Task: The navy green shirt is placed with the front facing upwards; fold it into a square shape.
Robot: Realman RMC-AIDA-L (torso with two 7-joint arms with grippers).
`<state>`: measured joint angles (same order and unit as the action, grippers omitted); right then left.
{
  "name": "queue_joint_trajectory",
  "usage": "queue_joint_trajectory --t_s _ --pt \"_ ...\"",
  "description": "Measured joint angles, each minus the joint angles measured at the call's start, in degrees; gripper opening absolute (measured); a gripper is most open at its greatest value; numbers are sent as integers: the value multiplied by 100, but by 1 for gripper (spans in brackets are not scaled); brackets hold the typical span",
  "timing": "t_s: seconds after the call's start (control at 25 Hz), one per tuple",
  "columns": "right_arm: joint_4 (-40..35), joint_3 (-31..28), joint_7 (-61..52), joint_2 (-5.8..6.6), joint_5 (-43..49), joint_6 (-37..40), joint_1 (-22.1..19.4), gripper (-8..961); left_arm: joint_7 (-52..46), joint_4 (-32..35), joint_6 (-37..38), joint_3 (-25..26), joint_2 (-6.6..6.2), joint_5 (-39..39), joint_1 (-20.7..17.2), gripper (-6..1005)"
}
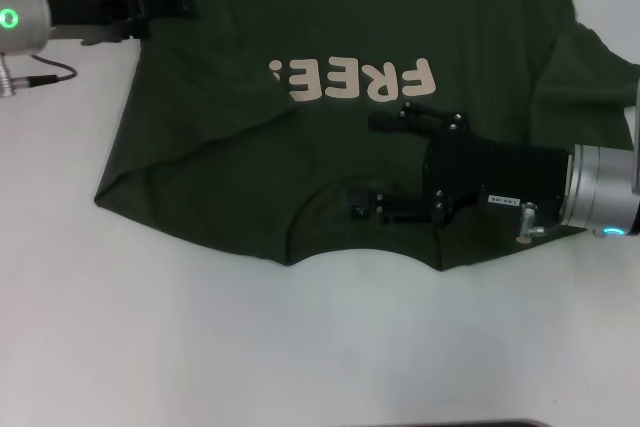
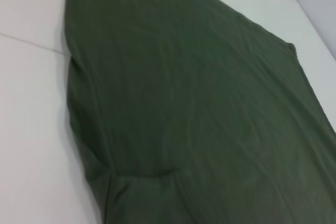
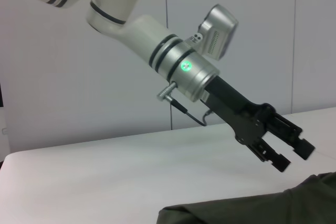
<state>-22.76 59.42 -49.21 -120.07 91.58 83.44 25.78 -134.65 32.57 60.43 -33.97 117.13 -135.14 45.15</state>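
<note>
Head view: I see a white table (image 1: 120, 347) under the navy green shirt (image 1: 250, 147), lettering up. My right gripper (image 1: 368, 169) spreads wide over the collar; left gripper (image 3: 294, 153) hangs wide open above the shirt's edge.

Your head cam looks straight down; left wrist cam skims close over the shirt (image 2: 199, 119); right wrist cam faces the left gripper (image 3: 289, 150), at 10 o'clock overhead.
</note>
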Motion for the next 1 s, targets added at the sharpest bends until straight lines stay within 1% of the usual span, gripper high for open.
queue_joint_trajectory --t_s 0.08,0.2,0.24,0.36,0.4,0.48,0.52,0.56,0.6,0.76,0.84,0.92,1.0 --pt "0 -1 -2 -4 0 -15 1 928 170 196 225 -7 9 8 -114 859" --pt "1 -11 -34 -8 -6 -51 3 928 661 499 859 10 18 20 -288 859" --pt "0 -13 -37 -8 -19 -52 3 928 935 670 1158 22 31 54 -399 859" --pt "1 -16 -47 -8 -94 -53 2 928 1483 1058 1647 41 106 229 -714 859" --pt "0 -17 -51 -7 -113 -51 -2 928 1865 1331 1863 56 195 434 -985 859" --pt "0 -18 -59 -5 -140 -25 -7 928 2362 1595 2051 72 287 764 -1361 859" --pt "0 -18 -64 -5 -143 -13 -7 928 2633 1677 2149 73 304 963 -1564 859" --pt "0 -18 -75 -2 -145 -10 -10 928 2837 1714 2234 76 314 1111 -1709 859" --pt "0 -19 -94 0 -148 -7 -10 928 3159 1736 2411 93 315 1336 -1940 859" --pt "0 -18 -309 1 -186 -9 12 928 3771 1754 2995 170 307 1702 -2466 860" --pt "0 -18 -451 4 -218 -13 22 928 4022 1736 3313 212 299 1727 -2669 860" --pt "0 -18 -552 8 -238 -9 31 928 4271 1706 3609 320 290 1744 -2774 860" --pt "0 -16 -577 11 -238 4 31 928 4566 1641 3939 533 289 1774 -2825 860"
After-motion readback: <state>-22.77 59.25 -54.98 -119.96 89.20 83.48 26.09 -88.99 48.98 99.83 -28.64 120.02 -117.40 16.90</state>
